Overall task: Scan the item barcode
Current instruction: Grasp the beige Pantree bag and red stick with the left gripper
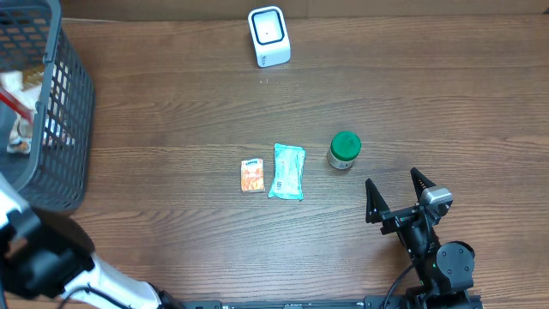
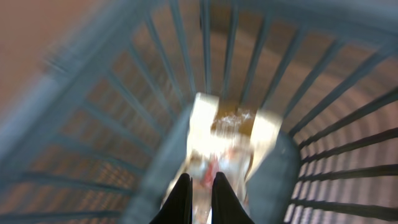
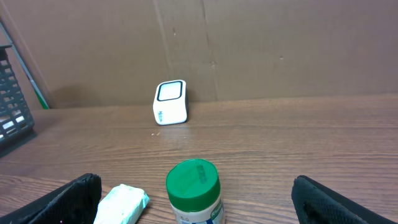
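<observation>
Left gripper (image 2: 202,182) is reaching over the basket (image 1: 73,129) for a packet (image 2: 230,134)

The left gripper is moving fast above the grey basket with its two fingers squeezed together, right over the shiny pale packet. The picture is blurry, so I cannot tell if it is really pinching the packet. If it is only grabbing a thin edge, the packet may be slipping out on the way up, or catching on the basket bars. The white scanner (image 1: 268,36) is waiting far off at the back of the table. The right gripper (image 1: 393,180) is resting wide open, holding nothing, near the green-lid jar (image 1: 344,149).
</observation>
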### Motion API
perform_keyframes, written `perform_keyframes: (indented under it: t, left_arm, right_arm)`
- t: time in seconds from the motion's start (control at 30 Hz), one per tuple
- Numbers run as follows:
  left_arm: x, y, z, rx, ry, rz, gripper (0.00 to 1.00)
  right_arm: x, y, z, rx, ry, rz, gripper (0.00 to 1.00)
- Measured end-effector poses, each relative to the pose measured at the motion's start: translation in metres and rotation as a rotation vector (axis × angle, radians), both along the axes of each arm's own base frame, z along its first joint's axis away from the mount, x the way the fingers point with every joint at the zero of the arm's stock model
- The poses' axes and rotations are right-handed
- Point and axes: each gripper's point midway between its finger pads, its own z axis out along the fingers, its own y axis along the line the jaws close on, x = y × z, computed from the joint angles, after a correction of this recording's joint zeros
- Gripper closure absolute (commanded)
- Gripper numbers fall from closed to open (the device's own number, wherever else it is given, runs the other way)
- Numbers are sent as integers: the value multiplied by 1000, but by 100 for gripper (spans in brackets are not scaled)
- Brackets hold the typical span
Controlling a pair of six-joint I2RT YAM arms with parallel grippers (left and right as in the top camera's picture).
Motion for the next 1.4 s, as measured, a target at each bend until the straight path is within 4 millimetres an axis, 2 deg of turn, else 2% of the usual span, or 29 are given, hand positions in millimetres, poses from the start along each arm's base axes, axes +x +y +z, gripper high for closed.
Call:
perform_keyframes:
  t: [0.07, 0.17, 0.23, 0.37, 0.43, 0.47, 0.53, 0.57, 0.6, 0.8, 0.93, 1.17, 1.33, 1.37, 1.4]
  left_arm:
    - [-9, -7, 28, 22, -46, 10, 96]
    - [-21, -17, 46, 21, -69, 26, 96]
    - [-26, -20, 44, 0, -55, 33, 94]
    - [-29, -23, 25, -44, -12, 40, 81]
    - [-28, -23, 12, -67, 8, 45, 45]
    - [-28, -22, 5, -77, 21, 47, 31]
    - [-25, -20, -14, -104, 54, 51, 18]
    - [-23, -17, -28, -124, 73, 56, 4]
    - [-20, -15, -42, -143, 94, 59, 0]
    - [0, 1, -133, -248, 207, 78, 0]
    - [14, 10, -184, -306, 222, 114, 0]
    - [33, 13, -218, -333, 201, 155, 0]
    - [40, 5, -263, -353, 265, 155, 0]
    - [43, 5, -263, -341, 266, 156, 10]
    - [44, 3, -263, -338, 272, 155, 32]
  right_arm:
    - [0, 0, 0, 0, 0, 0, 0]
    - [0, 0, 0, 0, 0, 0, 0]
    - [0, 0, 0, 0, 0, 0, 0]
    - [0, 0, 0, 0, 0, 0, 0]
    - [0, 0, 0, 0, 0, 0, 0]
    - [0, 0, 0, 0, 0, 0, 0]
    - [0, 0, 0, 0, 0, 0, 0]
    - [0, 0, 0, 0, 0, 0, 0]
    - [0, 0, 0, 0, 0, 0, 0]
    - [0, 0, 0, 0, 0, 0, 0]
    - [0, 0, 0, 0, 0, 0, 0]
    - [0, 0, 0, 0, 0, 0, 0]
    - [0, 0, 0, 0, 0, 0, 0]
    - [0, 0, 0, 0, 0, 0, 0]
    - [0, 0, 0, 0, 0, 0, 0]
